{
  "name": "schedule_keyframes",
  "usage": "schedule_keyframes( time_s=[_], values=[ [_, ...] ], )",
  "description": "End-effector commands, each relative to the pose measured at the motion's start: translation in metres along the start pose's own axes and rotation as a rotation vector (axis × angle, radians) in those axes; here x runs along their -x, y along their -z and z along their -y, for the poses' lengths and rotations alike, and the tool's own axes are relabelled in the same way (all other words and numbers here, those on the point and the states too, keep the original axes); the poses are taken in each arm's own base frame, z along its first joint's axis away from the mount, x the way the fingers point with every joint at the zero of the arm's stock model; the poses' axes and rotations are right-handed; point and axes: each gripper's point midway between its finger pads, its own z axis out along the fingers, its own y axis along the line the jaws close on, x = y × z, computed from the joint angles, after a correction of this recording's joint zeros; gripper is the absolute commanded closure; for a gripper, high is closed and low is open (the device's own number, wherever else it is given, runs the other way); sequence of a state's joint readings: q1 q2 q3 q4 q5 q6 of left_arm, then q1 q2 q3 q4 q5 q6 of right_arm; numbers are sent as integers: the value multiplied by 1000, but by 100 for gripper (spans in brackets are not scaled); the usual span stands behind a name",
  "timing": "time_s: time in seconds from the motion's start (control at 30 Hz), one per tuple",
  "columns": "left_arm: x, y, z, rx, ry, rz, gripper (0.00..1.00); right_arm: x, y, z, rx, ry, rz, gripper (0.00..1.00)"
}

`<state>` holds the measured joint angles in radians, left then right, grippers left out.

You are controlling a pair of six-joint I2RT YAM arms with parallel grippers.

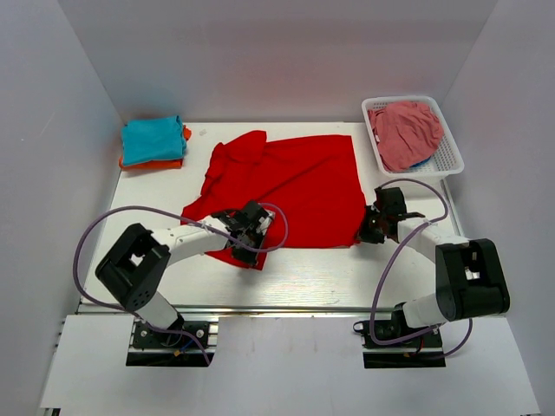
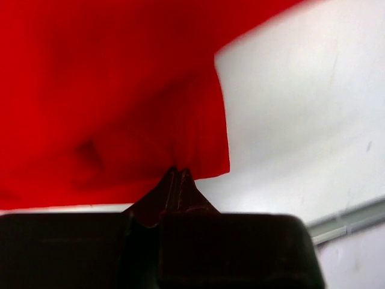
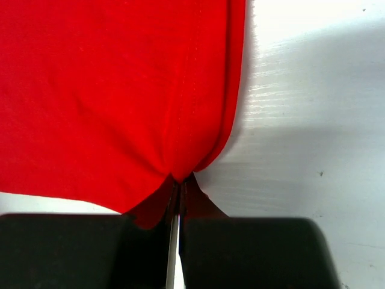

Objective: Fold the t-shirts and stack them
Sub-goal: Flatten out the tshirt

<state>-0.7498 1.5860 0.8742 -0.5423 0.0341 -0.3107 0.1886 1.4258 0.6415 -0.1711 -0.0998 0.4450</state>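
Observation:
The bright red t-shirt [image 1: 286,186] lies spread across the middle of the white table. My left gripper [image 1: 247,236] is shut on its near left corner; the left wrist view shows the red cloth [image 2: 120,90] pinched at the fingertips [image 2: 186,176]. My right gripper [image 1: 371,230] is shut on its near right corner; the right wrist view shows the hem [image 3: 120,90] bunched at the fingertips [image 3: 191,180]. A folded teal shirt [image 1: 153,139] lies on a folded orange one [image 1: 179,161] at the far left.
A white mesh basket [image 1: 447,154] at the far right holds a crumpled pink garment [image 1: 404,130] with a bit of blue cloth under it. White walls enclose the table on three sides. Purple cables loop beside both arms.

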Motion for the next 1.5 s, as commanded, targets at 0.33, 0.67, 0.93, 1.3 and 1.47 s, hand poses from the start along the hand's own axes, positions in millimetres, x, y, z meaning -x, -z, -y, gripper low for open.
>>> schedule_keyframes(
  time_s=[0.33,0.67,0.93,1.3,1.47],
  values=[
    [-89,88,36,-235,8,-275,100,52,40,1,-72,-8,127,100],
    [-167,118,39,-406,-82,-540,100,51,41,21,-144,-40,114,100],
    [-84,131,50,-335,-114,-271,0,47,41,24,-162,-19,88,32],
    [90,85,-12,181,212,233,0,111,72,-21,-27,167,315,10],
    [113,59,-66,323,309,245,0,105,34,-53,98,298,206,10]
  ],
)
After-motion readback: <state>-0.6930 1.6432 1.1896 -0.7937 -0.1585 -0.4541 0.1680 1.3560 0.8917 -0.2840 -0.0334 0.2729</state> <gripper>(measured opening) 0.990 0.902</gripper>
